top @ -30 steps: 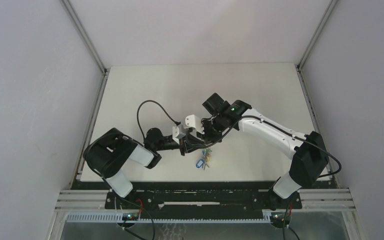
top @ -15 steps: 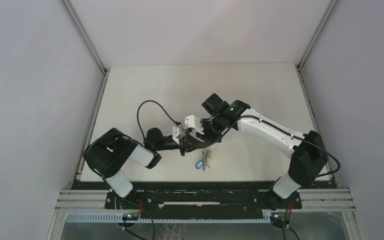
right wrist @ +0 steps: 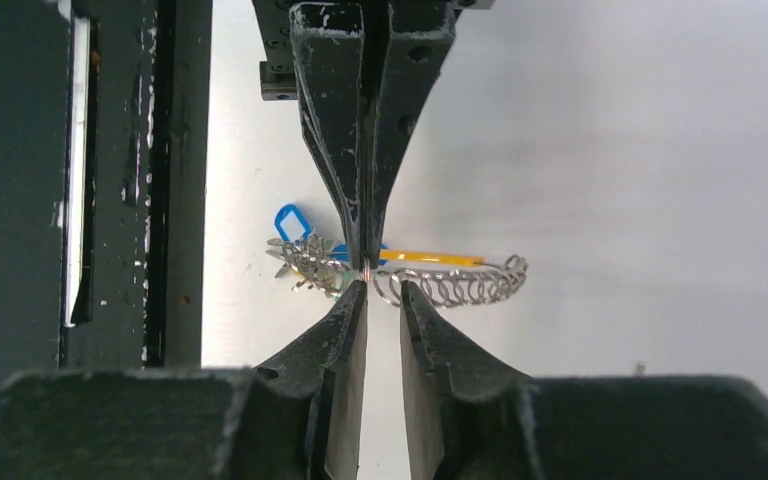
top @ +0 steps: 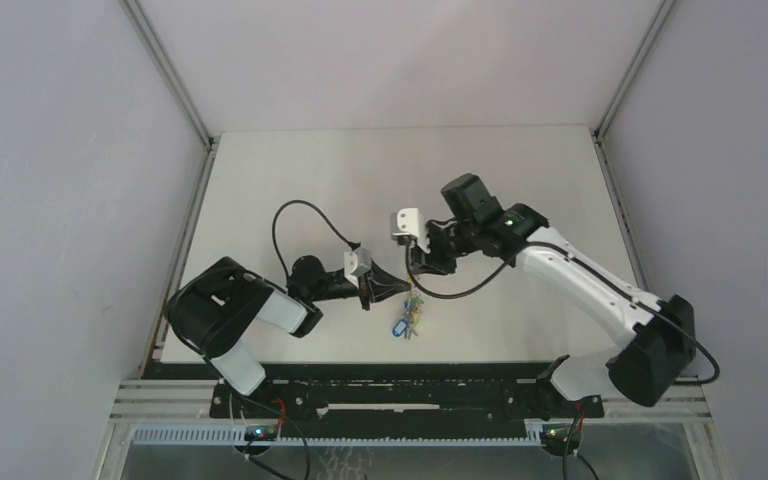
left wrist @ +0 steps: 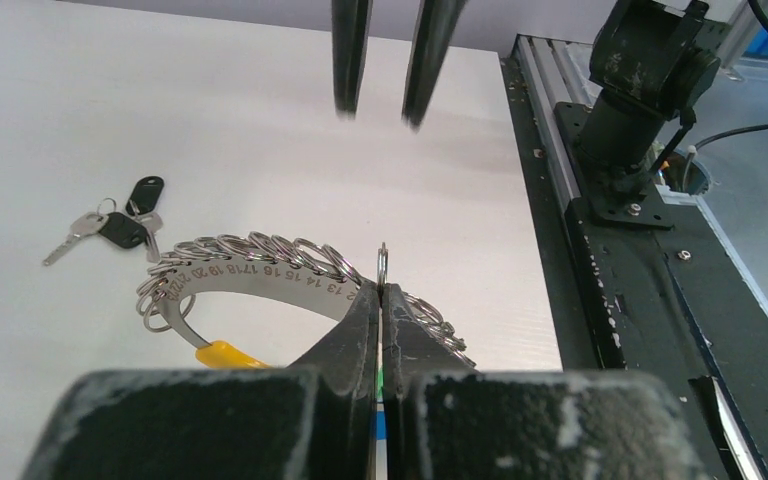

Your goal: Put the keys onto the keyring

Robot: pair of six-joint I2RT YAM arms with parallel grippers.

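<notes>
The keyring point(left wrist: 260, 272) is a curved numbered metal band hung with several small silver loops. My left gripper point(left wrist: 381, 290) is shut on one upright loop near the band's middle. A yellow tag point(left wrist: 225, 353) shows under the band, and black keys point(left wrist: 118, 226) lie apart on the table to the left. In the right wrist view the left gripper point(right wrist: 364, 255) pinches the keyring point(right wrist: 455, 285), with a blue tag point(right wrist: 288, 220) and a yellow one point(right wrist: 430, 258) behind. My right gripper point(right wrist: 382, 292) stands just off the loops, open, holding nothing. From above, the coloured keys point(top: 407, 318) hang below the left gripper point(top: 400, 286).
The white table point(top: 520, 180) is walled at the back and sides. A black rail point(left wrist: 610, 300) with an arm base runs along the near edge, close beside the keyring. The left arm's cable point(top: 295, 215) loops above the table.
The right gripper opened, let go of the keyring and rose. The left gripper closed fully on a loop of the keyring and stayed in place.
</notes>
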